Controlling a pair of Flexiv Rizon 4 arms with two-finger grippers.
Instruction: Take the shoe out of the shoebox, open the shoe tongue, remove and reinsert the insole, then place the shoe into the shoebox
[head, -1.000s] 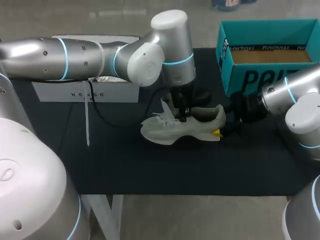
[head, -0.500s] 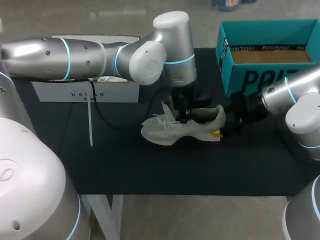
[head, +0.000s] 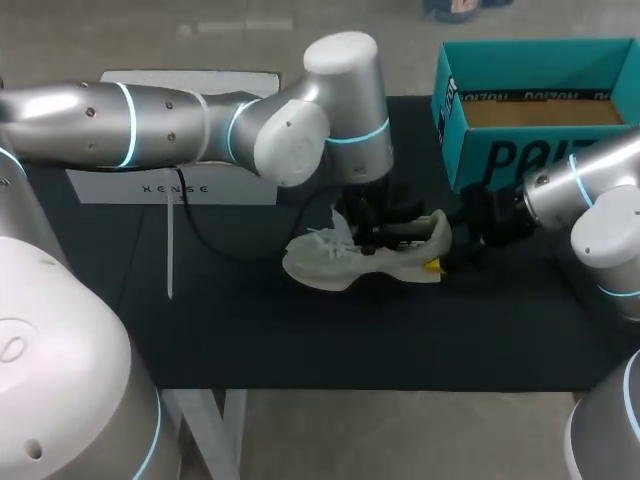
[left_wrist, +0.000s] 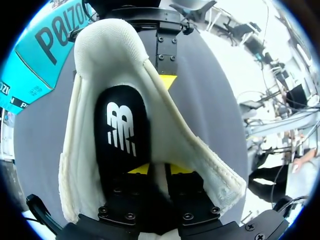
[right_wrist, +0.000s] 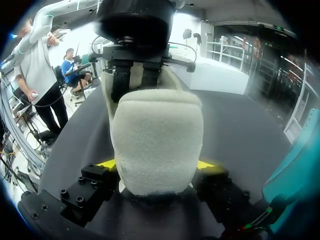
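The pale shoe (head: 325, 268) lies on its sole mid-table (head: 300, 340), toe to 9 o'clock and heel to 3 o'clock, outside the open teal shoebox (head: 540, 150), which stands at 2 o'clock from it. The right gripper (right_wrist: 157, 165) comes in from 3 o'clock and clamps the heel, one yellow tip pressed on each side. The left gripper (left_wrist: 159, 169) drops straight down into the shoe's mouth onto the black insole (left_wrist: 122, 135); whether it has hold of that insole, I cannot tell. A white box (head: 170, 185) sits at 10 o'clock.
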